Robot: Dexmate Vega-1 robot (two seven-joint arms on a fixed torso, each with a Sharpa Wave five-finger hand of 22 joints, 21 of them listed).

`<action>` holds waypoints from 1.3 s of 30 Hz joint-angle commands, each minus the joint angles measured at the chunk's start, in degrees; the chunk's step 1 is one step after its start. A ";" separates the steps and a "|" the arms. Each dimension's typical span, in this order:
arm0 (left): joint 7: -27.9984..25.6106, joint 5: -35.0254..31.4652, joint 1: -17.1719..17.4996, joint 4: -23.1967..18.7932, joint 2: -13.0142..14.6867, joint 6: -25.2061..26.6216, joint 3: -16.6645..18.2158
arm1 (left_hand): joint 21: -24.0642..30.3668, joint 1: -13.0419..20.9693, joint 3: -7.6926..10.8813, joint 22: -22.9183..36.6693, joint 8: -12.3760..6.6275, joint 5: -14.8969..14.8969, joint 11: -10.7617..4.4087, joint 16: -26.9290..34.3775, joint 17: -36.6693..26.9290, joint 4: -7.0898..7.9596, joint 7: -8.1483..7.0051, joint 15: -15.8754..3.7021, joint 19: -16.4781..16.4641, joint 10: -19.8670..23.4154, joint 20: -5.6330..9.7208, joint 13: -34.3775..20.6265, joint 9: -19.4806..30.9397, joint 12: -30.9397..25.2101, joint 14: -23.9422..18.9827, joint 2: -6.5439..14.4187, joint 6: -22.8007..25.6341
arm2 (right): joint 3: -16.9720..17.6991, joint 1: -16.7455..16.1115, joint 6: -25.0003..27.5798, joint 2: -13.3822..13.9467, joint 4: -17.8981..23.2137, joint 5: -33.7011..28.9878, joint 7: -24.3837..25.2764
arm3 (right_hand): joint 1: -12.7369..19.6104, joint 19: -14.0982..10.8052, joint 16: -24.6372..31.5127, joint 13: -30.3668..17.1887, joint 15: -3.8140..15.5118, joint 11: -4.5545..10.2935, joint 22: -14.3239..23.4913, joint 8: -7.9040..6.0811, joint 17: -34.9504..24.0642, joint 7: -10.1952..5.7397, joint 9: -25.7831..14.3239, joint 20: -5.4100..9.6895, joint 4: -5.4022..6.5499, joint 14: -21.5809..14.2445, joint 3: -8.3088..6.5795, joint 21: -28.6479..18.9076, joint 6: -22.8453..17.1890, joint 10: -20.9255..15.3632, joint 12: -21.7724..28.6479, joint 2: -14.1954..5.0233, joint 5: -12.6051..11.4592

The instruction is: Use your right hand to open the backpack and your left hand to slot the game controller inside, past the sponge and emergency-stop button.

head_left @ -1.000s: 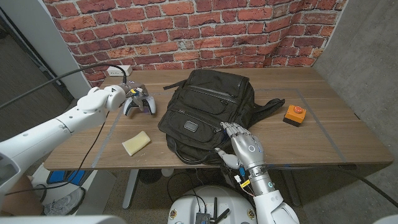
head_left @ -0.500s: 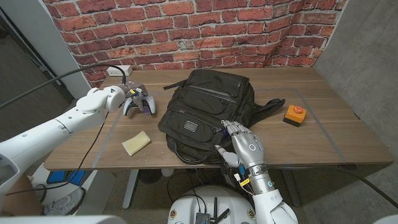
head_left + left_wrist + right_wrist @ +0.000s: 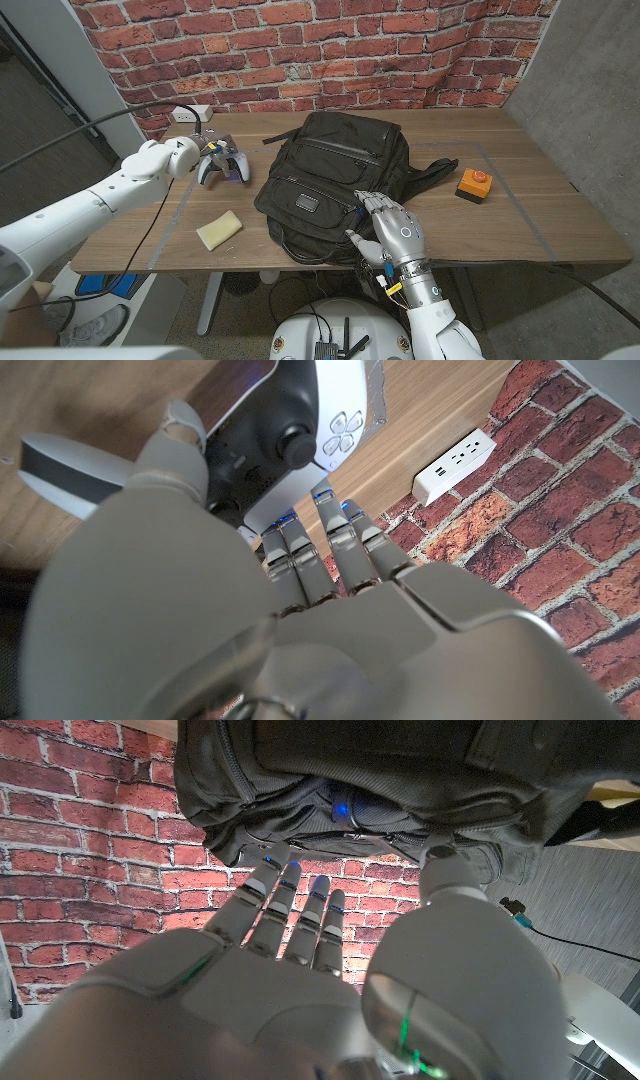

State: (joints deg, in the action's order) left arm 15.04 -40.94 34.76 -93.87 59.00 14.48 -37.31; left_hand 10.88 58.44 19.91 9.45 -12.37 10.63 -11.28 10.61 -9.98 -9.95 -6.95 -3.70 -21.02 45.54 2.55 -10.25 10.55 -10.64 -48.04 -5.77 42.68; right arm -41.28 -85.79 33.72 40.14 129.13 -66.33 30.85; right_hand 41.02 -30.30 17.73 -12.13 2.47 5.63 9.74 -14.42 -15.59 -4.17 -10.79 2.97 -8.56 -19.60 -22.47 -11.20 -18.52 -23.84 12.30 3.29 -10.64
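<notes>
**Backpack closed on table, controller in left hand**

Backpack (image 3: pixel 335 185): one unit, black, lying in the middle of the wooden table (image 3: pixel 540 215), zippers closed. A small rectangular patch sits on its front pocket; no writing on it can be read.

Right hand (image 3: pixel 390 228): at the near edge of the table, fingers extended and slightly apart, resting against the near right part of the backpack. The right wrist view shows fingertips (image 3: pixel 290 872) touching the fabric, nothing gripped.

Sponge (image 3: pixel 219 229): one, pale yellow, on the near left part of the table, apart from the backpack.

Emergency-stop button (image 3: pixel 475 183): one, orange housing with red cap, right of the backpack near a black strap (image 3: pixel 430 170).

Game controller (image 3: pixel 222 162): one, white and black, at the far left of the table. The left hand (image 3: pixel 185 155) holds it with fingers (image 3: pixel 335 530) on its body.

Power strip (image 3: pixel 190 113): one, white, at the brick wall (image 3: pixel 330 50).
</notes>
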 commanded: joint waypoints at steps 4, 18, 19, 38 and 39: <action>1.38 1.21 1.13 -3.21 1.78 2.26 1.61 | -0.26 4.31 0.12 0.12 -0.27 0.34 -0.63 0.17 -0.17 0.33 -0.91 -10.07 -0.50 1.22 8.87 -0.34 0.28 -0.17 -2.86 6.69 6.38 | 5.18 -0.97 -1.39 4.81 5.39 1.25 -4.93 | -0.24 -0.65 0.57 -0.16 5.42 -0.10 0.09 -0.19 -0.34 -0.19 -0.25 2.27 0.00 -0.45 0.32 -0.40 -0.59 -0.64 0.20 -0.80 0.15; 3.21 -0.44 1.47 -5.73 0.85 5.62 0.98 | -0.27 4.37 0.08 0.13 -0.15 0.33 -0.62 0.03 -0.11 0.30 -1.03 -10.05 -0.45 1.28 8.90 -0.35 0.29 -0.17 -2.68 6.56 6.41 | 11.87 -3.44 -4.50 8.49 7.48 6.50 -5.10 | -0.35 -0.77 0.81 -0.19 5.46 -0.01 0.11 -0.13 -0.62 -0.40 -0.24 2.38 0.22 -0.62 0.50 -0.35 -0.91 -0.79 0.08 -1.63 0.26; 3.35 -0.53 1.59 -6.07 0.78 6.03 0.98 | -0.27 4.37 0.08 0.13 -0.15 0.33 -0.61 0.03 -0.11 0.31 -1.05 -10.05 -0.44 1.29 8.90 -0.35 0.29 -0.17 -2.68 6.57 6.42 | 12.48 -3.63 -4.81 8.77 7.56 7.09 -4.97 | -0.37 -0.80 0.82 -0.19 5.51 -0.02 0.11 -0.12 -0.64 -0.38 -0.24 2.38 0.23 -0.62 0.53 -0.36 -0.91 -0.80 0.07 -1.67 0.27; 3.24 -0.98 -0.13 -4.40 -0.67 5.52 0.18 | -0.34 4.43 0.12 0.13 -0.05 0.35 -0.62 0.04 -0.12 0.37 -0.96 -10.06 -0.16 1.36 8.98 -0.35 0.30 -0.16 -2.72 6.69 6.50 | 12.69 -4.64 -3.05 6.55 8.56 5.40 -6.85 | -0.32 -0.84 0.84 -0.20 5.45 -0.09 0.12 0.22 -0.86 -0.29 -0.21 2.41 0.12 -0.34 0.87 -0.27 -0.65 -0.69 -0.15 -2.04 0.38; 3.23 -0.83 -0.16 -4.30 -0.55 5.35 0.24 | -0.34 4.43 0.13 0.13 -0.04 0.36 -0.62 0.04 -0.12 0.38 -0.91 -10.06 -0.15 1.37 8.97 -0.35 0.30 -0.16 -2.73 6.71 6.49 | 12.46 -4.63 -2.90 6.21 8.57 5.18 -6.84 | -0.32 -0.80 0.84 -0.20 5.46 -0.12 0.12 0.24 -0.87 -0.32 -0.21 2.40 0.12 -0.33 0.89 -0.25 -0.63 -0.69 -0.16 -2.06 0.38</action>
State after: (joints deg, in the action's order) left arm 18.14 -42.07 35.41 -99.14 58.63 20.38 -36.96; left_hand 10.44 58.44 19.90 9.45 -12.37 10.64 -11.08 10.28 -10.01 -9.97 -6.80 -3.72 -21.02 45.74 2.55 -10.26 10.56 -10.47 -48.03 -5.77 42.95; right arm -27.80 -90.27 28.98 48.72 137.05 -59.03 25.31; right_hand 40.57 -30.72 18.24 -12.11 2.24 5.52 9.73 -14.38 -16.38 -4.57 -10.78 2.98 -8.25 -19.81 -21.85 -11.20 -18.92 -24.36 12.30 1.63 -10.37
